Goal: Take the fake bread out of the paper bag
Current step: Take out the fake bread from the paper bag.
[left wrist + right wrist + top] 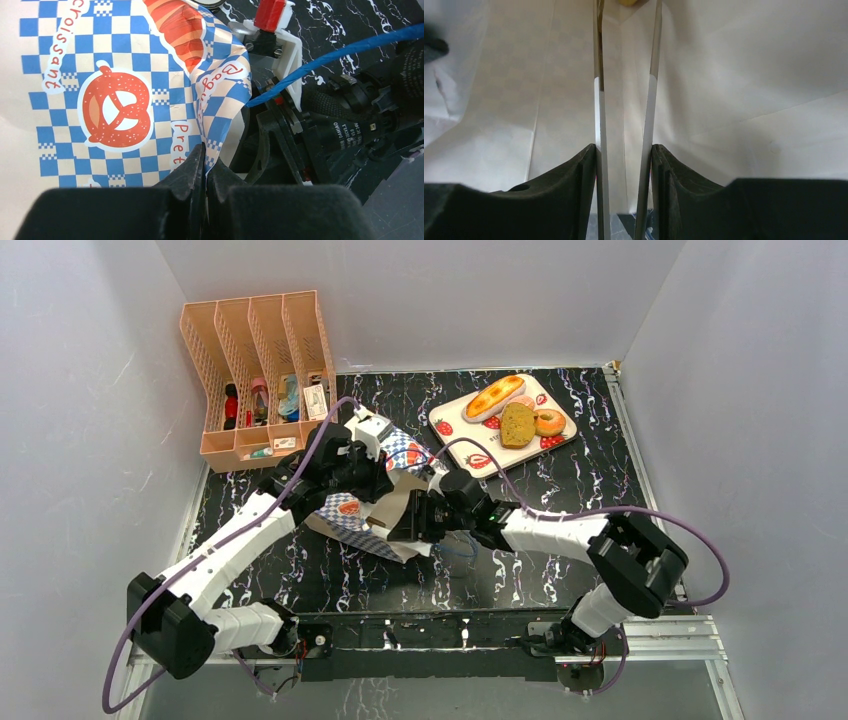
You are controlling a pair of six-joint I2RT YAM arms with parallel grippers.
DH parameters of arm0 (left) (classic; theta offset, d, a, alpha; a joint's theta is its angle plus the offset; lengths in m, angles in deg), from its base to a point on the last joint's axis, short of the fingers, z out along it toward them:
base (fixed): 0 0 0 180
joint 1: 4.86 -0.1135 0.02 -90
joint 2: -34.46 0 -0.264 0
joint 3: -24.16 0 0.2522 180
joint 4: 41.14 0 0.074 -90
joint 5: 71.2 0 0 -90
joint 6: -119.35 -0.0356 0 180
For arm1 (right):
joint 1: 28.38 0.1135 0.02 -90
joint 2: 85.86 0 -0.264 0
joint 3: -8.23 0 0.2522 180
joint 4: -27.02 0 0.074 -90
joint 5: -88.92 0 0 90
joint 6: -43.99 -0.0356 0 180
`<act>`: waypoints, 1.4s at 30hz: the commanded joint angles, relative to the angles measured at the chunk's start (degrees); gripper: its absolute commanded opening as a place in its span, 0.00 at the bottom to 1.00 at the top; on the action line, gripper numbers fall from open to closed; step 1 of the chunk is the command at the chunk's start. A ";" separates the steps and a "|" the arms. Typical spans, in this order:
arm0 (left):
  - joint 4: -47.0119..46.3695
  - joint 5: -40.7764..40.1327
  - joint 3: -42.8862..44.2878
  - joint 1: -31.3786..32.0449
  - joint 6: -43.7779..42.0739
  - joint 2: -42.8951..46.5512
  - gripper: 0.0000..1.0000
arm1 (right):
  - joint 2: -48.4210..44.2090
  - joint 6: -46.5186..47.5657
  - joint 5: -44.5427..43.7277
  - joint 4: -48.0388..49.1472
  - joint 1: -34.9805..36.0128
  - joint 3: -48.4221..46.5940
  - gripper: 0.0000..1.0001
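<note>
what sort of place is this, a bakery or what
Probably a robot lab test cell: white walls box in a black marbled table, with two arms bolted at its near edge and toy bread on a tray.

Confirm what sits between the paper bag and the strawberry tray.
Top view: bare black marbled tabletop, a purple cable and the right tool between paper bag and strawberry tray.

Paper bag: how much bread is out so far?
Done: a glazed loaf, toast slice and donut lie on the strawberry tray. In hand: the left tool pinches the edge of the paper bag while the right tool, jaws apart, reaches inside it. Left: a yellowish bit deep inside, possibly another piece.
</note>
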 commanded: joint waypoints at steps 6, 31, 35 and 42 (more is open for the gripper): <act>0.28 5.00 1.74 0.26 0.32 -1.16 0.00 | 5.63 -1.04 5.36 11.58 0.04 -7.12 0.39; 0.10 0.94 0.64 0.25 -2.99 6.39 0.00 | -14.99 -1.50 -3.50 0.01 -1.88 3.04 0.00; 1.07 0.64 0.81 0.27 -3.29 7.02 0.00 | -19.87 -0.91 -5.23 -3.45 -2.14 4.67 0.00; 1.88 -0.32 0.78 0.28 -3.93 7.80 0.00 | -26.42 -0.40 -6.63 -8.63 -2.32 6.88 0.00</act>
